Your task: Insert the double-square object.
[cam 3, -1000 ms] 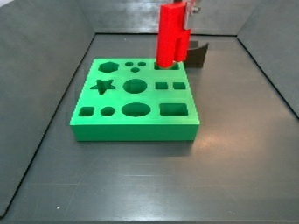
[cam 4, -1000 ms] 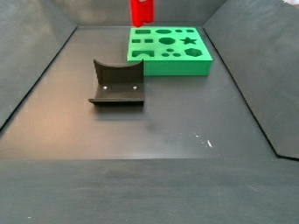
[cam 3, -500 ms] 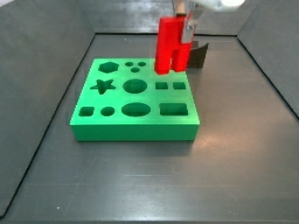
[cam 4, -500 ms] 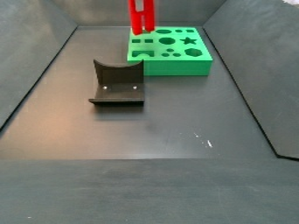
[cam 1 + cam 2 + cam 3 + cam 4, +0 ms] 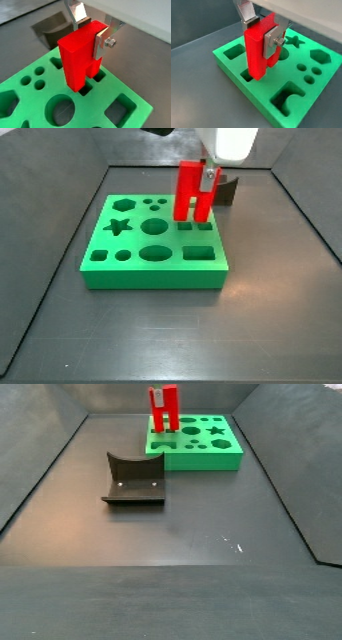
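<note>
While the double-square object (image 5: pixel 81 57) is held upright, clamped in the gripper (image 5: pixel 93 37) jaws, its lower end is seen at the paired square holes of the green block (image 5: pixel 251 80); insertion is judged not yet under way, and lining up with the holes is called for first.

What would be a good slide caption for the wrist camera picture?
The gripper holds the red double-square object upright, its lower end at a hole in the green block.

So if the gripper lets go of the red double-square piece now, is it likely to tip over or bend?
The double-square object looks like rigid plastic, so bending seems unlikely. It is tall and narrow, so it could tip. Its lower end seems to be at the holes of the green block, which can't steady it yet. The gripper grips its upper part.
</note>
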You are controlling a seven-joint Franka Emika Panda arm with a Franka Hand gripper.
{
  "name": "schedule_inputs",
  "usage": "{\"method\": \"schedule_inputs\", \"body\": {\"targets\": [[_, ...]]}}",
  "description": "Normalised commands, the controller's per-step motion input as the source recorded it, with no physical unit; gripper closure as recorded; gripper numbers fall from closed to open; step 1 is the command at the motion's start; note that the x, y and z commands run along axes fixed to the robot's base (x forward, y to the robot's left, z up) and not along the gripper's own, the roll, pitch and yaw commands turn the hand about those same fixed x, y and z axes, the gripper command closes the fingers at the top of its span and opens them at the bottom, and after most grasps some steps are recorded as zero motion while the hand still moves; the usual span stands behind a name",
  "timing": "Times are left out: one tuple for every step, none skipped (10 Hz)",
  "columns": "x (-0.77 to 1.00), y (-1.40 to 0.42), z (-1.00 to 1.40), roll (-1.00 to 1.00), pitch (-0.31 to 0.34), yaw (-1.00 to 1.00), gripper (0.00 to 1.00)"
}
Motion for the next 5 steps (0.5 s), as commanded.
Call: {"method": "schedule_inputs", "body": {"targets": [[0.29, -0.28, -0.15, 0.1, 0.06, -0.21, 1.0], [0.08, -0.16, -0.11, 0.12, 0.023, 0.07, 1.0], [0.0, -0.16, -0.15, 0.1, -0.006, 0.2, 1.0], [-0.06, -0.17, -0.16, 0.04, -0.049, 0.23, 1.0], [-0.17, 0.0, -0.17, 0.03, -0.036, 0.2, 1.0]]}}
